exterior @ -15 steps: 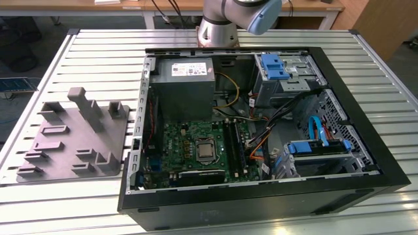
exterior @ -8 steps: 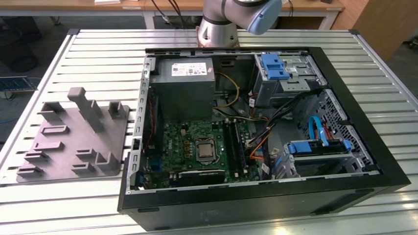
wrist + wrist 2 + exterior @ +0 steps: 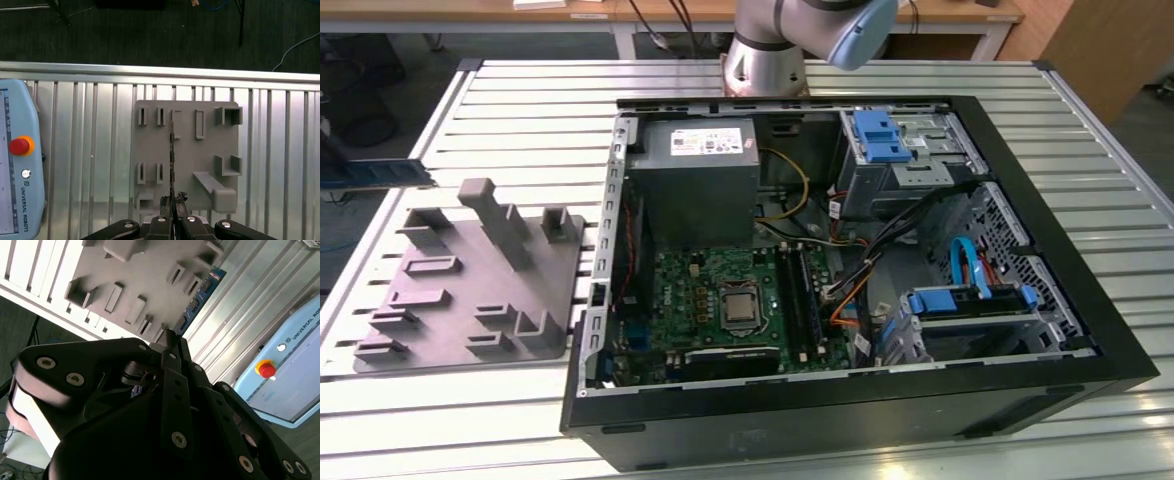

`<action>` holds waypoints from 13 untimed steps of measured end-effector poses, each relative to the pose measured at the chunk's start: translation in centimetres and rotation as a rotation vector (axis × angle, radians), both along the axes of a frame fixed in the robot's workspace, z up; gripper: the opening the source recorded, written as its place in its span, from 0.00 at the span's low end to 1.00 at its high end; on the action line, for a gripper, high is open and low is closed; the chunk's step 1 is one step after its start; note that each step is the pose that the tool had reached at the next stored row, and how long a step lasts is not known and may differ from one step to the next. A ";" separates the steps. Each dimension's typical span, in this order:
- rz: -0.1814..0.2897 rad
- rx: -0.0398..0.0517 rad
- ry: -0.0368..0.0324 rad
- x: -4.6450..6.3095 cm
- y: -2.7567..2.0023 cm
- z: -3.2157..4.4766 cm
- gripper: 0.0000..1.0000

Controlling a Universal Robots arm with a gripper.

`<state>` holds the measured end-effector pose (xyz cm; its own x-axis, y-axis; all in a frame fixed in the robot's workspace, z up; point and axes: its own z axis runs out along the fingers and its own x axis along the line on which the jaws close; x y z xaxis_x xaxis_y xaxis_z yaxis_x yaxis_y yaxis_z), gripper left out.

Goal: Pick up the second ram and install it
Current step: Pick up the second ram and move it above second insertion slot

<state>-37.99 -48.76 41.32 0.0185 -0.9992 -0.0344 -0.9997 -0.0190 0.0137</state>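
The gripper [image 3: 172, 221] is closed on the second ram [image 3: 172, 160]. In the first wrist view its fingers meet near the middle of the stick. The rest of the stick runs out from them edge-on as a thin dark line across the grey moulded tray [image 3: 150, 145].

In the second wrist view the second ram [image 3: 200, 297] shows its blue-green face, reaching out from the fingertips over the tray's slotted side. In the exterior view the second ram [image 3: 394, 172] hangs by the counter [image 3: 520, 90] edge at the exterior view's left. That is off the tray's far corner and well apart from the open computer case [image 3: 854, 425]. The stick looks clear of the tray, though I cannot tell how high above the counter it is.

I judge the step in hand to be the carry from the tray to the case. Because the grip is near the middle only, the free ends would likely swing or slip if the arm moves sharply, so a smooth, steady pace seems best. The tray's upright posts [image 3: 487, 205] stand between the stick and the case, which calls for height before any sideways travel.

The long dark slots [image 3: 803, 295] lie beside the processor on the motherboard [image 3: 700, 285], low inside the case. Orange and black cables [image 3: 854, 290] sit just beside them. The stick should therefore cross the case wall level and parallel to the slots, and it should not brush the cables.
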 end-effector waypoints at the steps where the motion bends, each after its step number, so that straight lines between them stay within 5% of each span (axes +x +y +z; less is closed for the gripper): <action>1: 0.000 0.0000 0.0004 0.4 0.00 -0.05 0.14; 13: 0.000 0.0001 0.0047 5.6 0.01 -0.36 0.14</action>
<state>-32.37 -48.75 40.96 0.0183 -0.9992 -0.0345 -0.9997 -0.0190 0.0184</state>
